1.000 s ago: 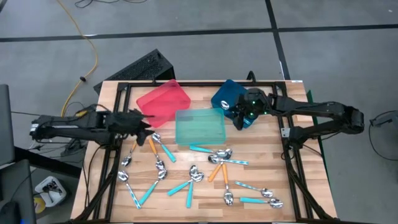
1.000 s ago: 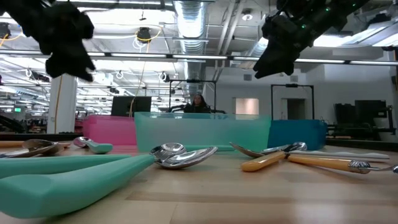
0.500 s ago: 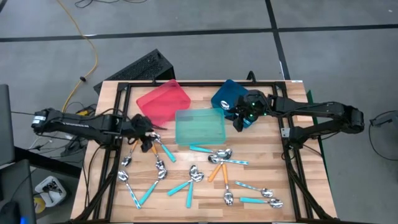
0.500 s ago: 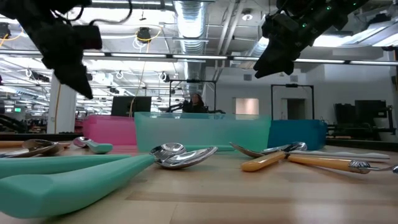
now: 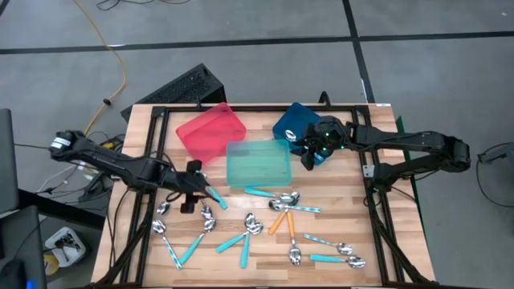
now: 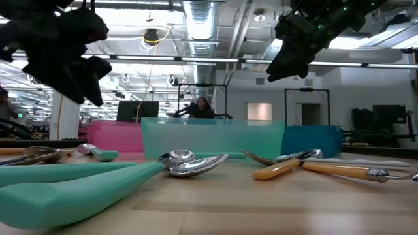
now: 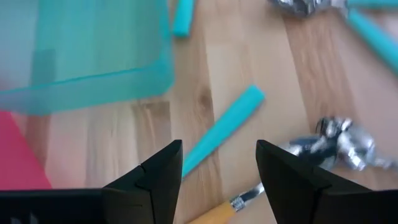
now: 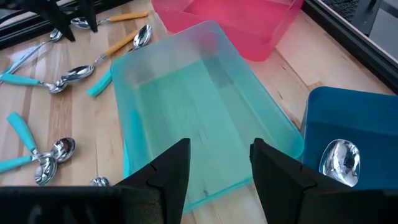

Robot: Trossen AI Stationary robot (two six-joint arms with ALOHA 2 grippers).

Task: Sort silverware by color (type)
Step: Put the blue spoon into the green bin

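1. Silverware [image 5: 283, 201] lies scattered over the table's [image 5: 353, 209] near half; one spoon [image 8: 339, 158] already sits in the blue tray [image 8: 354, 124].
2. Left gripper [image 5: 190, 193] has come down from beside the red tray, fingers spread, now above a teal-handled spoon [image 7: 217, 134] — a pickup looks imminent.
3. Right gripper [image 5: 309, 154] hangs spread and empty by the blue tray, unmoved.

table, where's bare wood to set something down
Free: the strip of table right of the spoons, and the corner left of the red tray. Crowded: in front of the teal tray, around the left gripper.
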